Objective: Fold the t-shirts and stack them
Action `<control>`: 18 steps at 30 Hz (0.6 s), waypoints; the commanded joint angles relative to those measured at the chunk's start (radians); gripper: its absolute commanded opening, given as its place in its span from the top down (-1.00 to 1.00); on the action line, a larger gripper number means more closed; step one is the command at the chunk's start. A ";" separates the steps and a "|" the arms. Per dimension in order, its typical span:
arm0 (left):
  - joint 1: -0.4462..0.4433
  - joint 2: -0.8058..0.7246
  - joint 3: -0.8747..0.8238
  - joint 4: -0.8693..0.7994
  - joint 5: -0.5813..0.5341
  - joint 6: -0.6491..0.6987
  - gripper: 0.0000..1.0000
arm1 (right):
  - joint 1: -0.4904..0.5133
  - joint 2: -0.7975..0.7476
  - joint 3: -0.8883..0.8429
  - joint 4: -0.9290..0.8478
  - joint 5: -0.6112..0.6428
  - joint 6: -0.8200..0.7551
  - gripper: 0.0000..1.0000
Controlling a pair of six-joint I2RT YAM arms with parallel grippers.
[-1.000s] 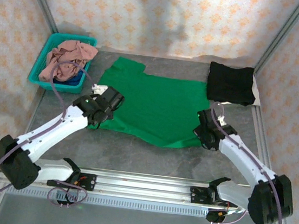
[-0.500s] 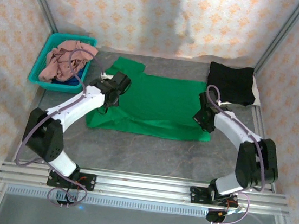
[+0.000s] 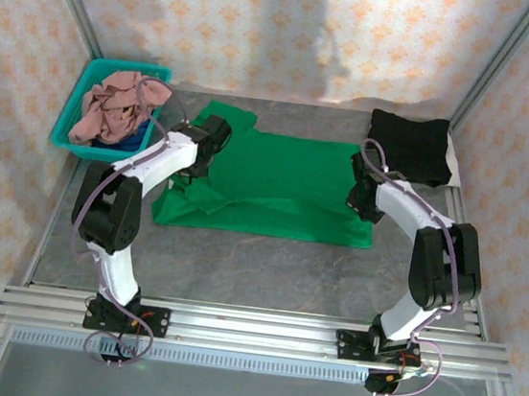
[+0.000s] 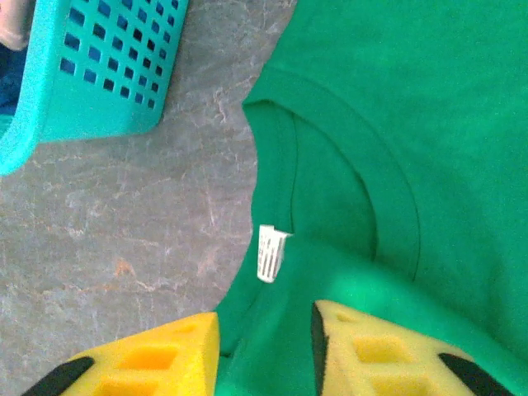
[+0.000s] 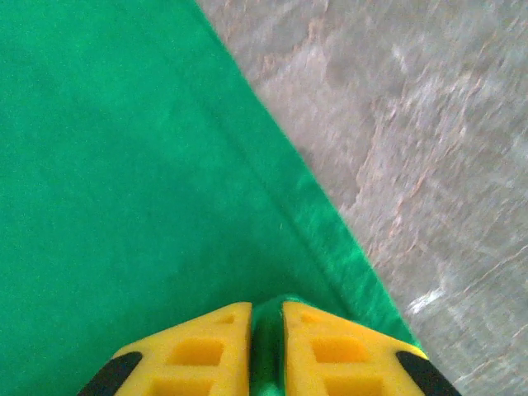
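The bright green t-shirt (image 3: 285,186) lies folded in half lengthwise mid-table, with a sleeve sticking out at the far left. My left gripper (image 3: 197,156) sits at its collar end. In the left wrist view that gripper (image 4: 264,346) is open, with green cloth (image 4: 396,124) lying loose in the gap near the white label (image 4: 271,252). My right gripper (image 3: 361,195) is at the shirt's right edge. The right wrist view shows it (image 5: 266,338) slightly open around a thin fold of the green cloth (image 5: 124,148). A folded black t-shirt (image 3: 406,146) lies at the far right.
A teal basket (image 3: 60,134), seen close in the left wrist view (image 4: 99,66), stands at the far left and holds a crumpled dusty pink shirt (image 3: 112,102) over something blue (image 3: 128,145). Bare grey table (image 3: 266,266) stretches in front of the green shirt. Metal frame posts border the sides.
Both arms laid the green shirt's near edge down on the table. The left jaws have parted.
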 commanded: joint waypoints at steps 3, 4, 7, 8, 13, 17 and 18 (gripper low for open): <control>0.025 -0.035 0.036 -0.056 -0.038 0.040 -0.07 | 0.003 -0.077 0.004 -0.070 0.079 -0.058 0.42; 0.025 -0.049 0.034 -0.057 -0.032 0.040 -0.07 | 0.017 -0.115 -0.034 -0.020 0.020 -0.064 0.37; 0.024 -0.111 -0.024 -0.039 0.021 0.033 -0.07 | 0.082 -0.178 -0.143 0.135 -0.136 -0.063 0.32; 0.023 -0.141 -0.066 -0.014 0.053 0.026 -0.06 | 0.103 -0.173 -0.162 0.168 -0.165 -0.055 0.33; 0.025 -0.238 -0.329 0.177 0.255 -0.031 0.06 | 0.125 0.004 -0.109 0.176 -0.192 -0.057 0.48; 0.046 -0.185 -0.418 0.240 0.309 -0.069 0.37 | 0.096 0.096 -0.051 0.101 -0.119 -0.048 0.59; 0.062 -0.175 -0.436 0.248 0.312 -0.078 0.40 | 0.080 0.097 -0.062 0.095 -0.125 -0.037 0.60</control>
